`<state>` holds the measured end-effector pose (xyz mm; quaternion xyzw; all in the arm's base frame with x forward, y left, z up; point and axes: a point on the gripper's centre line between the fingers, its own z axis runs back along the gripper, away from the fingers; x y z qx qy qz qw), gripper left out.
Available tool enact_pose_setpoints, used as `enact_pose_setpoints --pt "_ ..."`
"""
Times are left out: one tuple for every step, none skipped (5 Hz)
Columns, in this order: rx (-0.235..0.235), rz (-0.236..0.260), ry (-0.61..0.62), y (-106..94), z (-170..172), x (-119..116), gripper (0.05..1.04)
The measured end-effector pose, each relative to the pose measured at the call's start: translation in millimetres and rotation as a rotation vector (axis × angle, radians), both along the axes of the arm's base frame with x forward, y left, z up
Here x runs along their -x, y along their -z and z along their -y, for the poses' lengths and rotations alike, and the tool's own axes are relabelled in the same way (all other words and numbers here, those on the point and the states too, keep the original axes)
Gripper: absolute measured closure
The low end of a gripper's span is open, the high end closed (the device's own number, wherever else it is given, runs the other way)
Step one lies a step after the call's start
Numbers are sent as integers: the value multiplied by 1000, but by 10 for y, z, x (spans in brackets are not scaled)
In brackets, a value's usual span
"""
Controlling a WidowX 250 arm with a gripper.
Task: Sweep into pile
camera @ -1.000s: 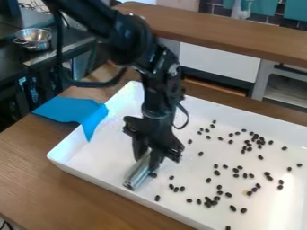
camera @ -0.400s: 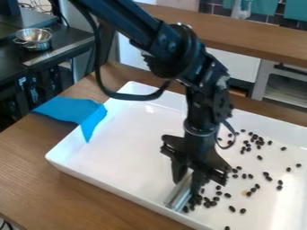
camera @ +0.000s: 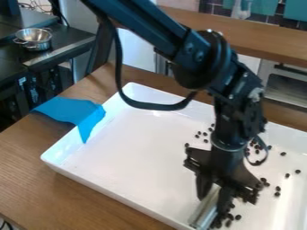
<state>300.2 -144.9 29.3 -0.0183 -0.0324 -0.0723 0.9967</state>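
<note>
Low over the front right part of the white tray [camera: 132,152], the gripper [camera: 214,192] is shut on a shiny metal cylinder-like tool [camera: 205,211], which slants down to the tray floor near the front wall. Dark beans [camera: 228,220] lie bunched just right of the tool and partly behind the gripper. Other beans [camera: 278,191] are scattered farther right, and a few small ones [camera: 205,134] lie behind the arm's left side. The arm hides part of the tray and some beans.
A blue cloth [camera: 78,116] hangs over the tray's left corner onto the wooden table [camera: 72,188]. At the upper left, a metal pot [camera: 34,38] stands on a dark counter. A raised wooden ledge [camera: 252,38] runs along the back.
The gripper has moved right along the tray's front with the metal tool. Beans near the front have shifted right with it, and the tray has slid slightly left and toward the camera.
</note>
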Motion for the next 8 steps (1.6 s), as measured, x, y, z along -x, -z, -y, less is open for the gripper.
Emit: enact_pose_setpoints --pt "16 -9 -13 -17 138 -14 715" --pt "26 -9 -21 -94 186 -55 715" --pt "7 -9 -48 -134 21 -150 715" --pt "-19 14 -130 -339 -427 -340 715" --pt "-75 37 -191 -512 -925 -538 715" --pt "-87 48 -168 -524 -1363 -657 715" --pt "-108 60 -139 -373 -1591 -776 715" --pt "-130 92 -111 -224 -1591 -868 715"
